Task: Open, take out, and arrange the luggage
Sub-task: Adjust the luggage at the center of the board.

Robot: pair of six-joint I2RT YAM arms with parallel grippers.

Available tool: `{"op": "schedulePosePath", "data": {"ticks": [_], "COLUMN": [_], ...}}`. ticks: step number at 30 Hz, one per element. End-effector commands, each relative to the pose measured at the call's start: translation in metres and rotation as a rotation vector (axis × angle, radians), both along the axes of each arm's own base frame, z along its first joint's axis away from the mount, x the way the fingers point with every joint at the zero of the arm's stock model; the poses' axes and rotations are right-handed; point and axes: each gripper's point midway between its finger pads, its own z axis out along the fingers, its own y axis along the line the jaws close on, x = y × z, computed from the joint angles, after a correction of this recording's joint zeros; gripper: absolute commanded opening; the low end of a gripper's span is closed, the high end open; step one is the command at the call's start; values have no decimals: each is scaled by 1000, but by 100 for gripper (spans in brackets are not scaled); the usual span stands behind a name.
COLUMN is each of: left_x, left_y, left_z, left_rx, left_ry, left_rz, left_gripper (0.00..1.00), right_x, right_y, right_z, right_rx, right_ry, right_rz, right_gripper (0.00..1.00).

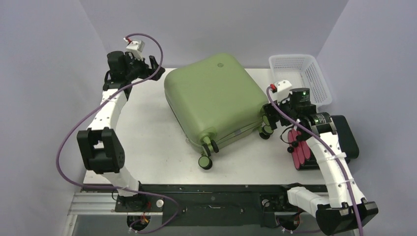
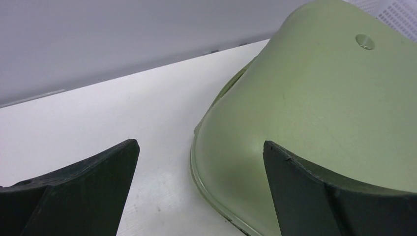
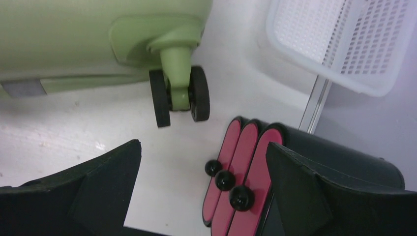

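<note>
A shut green luggage [image 1: 214,101] lies flat mid-table [image 1: 142,128], wheels toward the near right (its contents are hidden). A white mesh basket [image 1: 322,83] sits at the far right corner, its floor showing. A black case [image 1: 344,132] with red ribs lies by the right edge. The left gripper [image 2: 201,152], fingers spread wide and holding nothing, hangs at the luggage's far left corner, just beside the shell; whether it touches cannot be told. The right gripper [image 3: 204,152], equally spread, hovers over bare table between a luggage wheel [image 3: 179,98] and the case.
</note>
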Motion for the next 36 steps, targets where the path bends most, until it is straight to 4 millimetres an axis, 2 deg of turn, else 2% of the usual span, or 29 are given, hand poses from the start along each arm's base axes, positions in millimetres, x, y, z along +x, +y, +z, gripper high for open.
{"op": "schedulePosePath", "data": {"ticks": [1, 2, 3, 4, 5, 8, 13, 16, 17, 18, 24, 25, 28, 31, 32, 33, 34, 35, 36], "left_x": [34, 41, 45, 51, 55, 66, 72, 69, 63, 59, 29, 22, 6, -17, -22, -30, -34, -42, -46], "left_y": [-10, -13, -15, -17, -20, -29, -43, -45, -60, -63, -68, -71, -57, -57, -56, -55, -54, -51, -49], "left_z": [16, 3, 9, 0, 5, -2, -26, -41, -44, -51, -66, -62, -72, -80, -82, -85, -87, -91, -86], "left_rx": [-93, -103, -114, -122, -133, -154, -160, -155, -156, -157, -188, -193, -216, -233, -233, -230, -231, -227, -222], "left_ry": [0, 30, 21, 38, 29, 39, 89, 124, 134, 151, 224, 228, 267, 308, 316, 326, 331, 337, 323], "left_rz": [-26, -35, -41, -53, -63, -98, -144, -167, -205, -217, -302, -324, -329, -355, -363, -367, -367, -364, -361], "left_gripper": [96, 96, 96, 96, 96, 96, 96, 96, 96, 96, 96, 96, 96, 96, 96, 96, 96, 96, 96], "right_x": [-26, -26, -25, -22, -21, -11, 14, 31, 35, 41, 58, 62, 73, 81, 85, 89, 93, 95, 99], "right_y": [-13, -16, -15, -16, -13, -7, -5, -4, -4, -2, 20, 27, 44, 66, 75, 81, 90, 95, 103], "right_z": [-28, -30, -32, -36, -38, -47, -50, -53, -50, -52, -55, -57, -55, -64, -59, -67, -62, -71, -66], "right_rx": [-95, -111, -114, -123, -124, -137, -164, -169, -169, -169, -120, -101, -68, -16, 11, 19, 46, 49, 66], "right_ry": [94, 97, 98, 105, 111, 125, 86, 66, 54, 52, 55, 55, 53, 93, 87, 113, 107, 139, 131], "right_rz": [27, 11, 8, 1, 3, -1, -70, -99, -105, -105, 1, 28, 115, 214, 248, 266, 304, 326, 354], "right_gripper": [94, 94, 94, 94, 94, 94, 94, 94, 94, 93, 87, 85, 82, 81, 81, 81, 81, 81, 81]}}
